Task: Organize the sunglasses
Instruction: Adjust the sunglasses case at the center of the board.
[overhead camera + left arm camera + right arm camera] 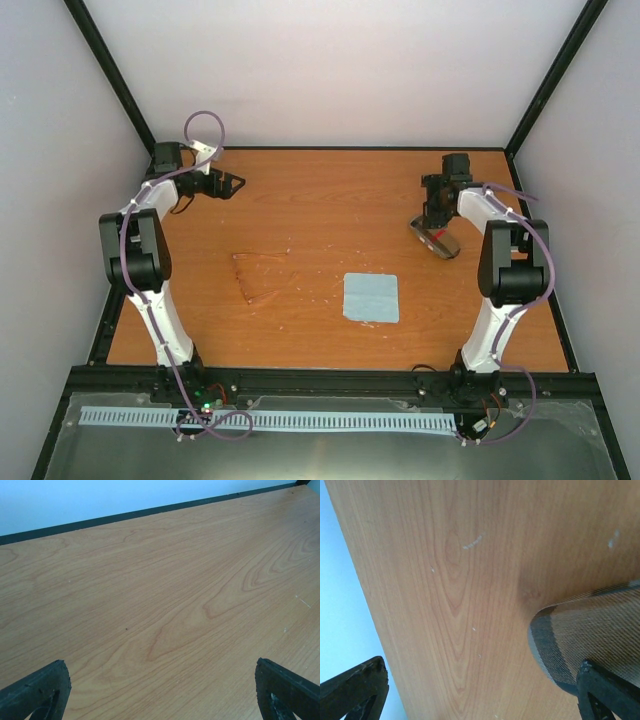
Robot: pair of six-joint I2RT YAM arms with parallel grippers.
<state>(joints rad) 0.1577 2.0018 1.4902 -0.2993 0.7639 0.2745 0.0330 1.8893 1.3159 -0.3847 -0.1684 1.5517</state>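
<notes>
The sunglasses [262, 280] are a thin, faint amber outline on the wood, left of centre, and show only in the top view. My left gripper [234, 185] is open and empty at the far left of the table, well away from them; its wrist view [162, 680] shows only bare wood between the spread fingers. My right gripper [432, 222] is open at the far right, just above the grey-and-brown striped case [438, 242]. In the right wrist view [480, 680] the case's rounded end [585, 640] lies by the right finger [607, 695].
A light blue-grey cloth square [371, 297] lies flat right of centre, between the sunglasses and the right arm. Black frame rails [360, 149] edge the wooden table. The back rail also shows in the left wrist view [150, 512].
</notes>
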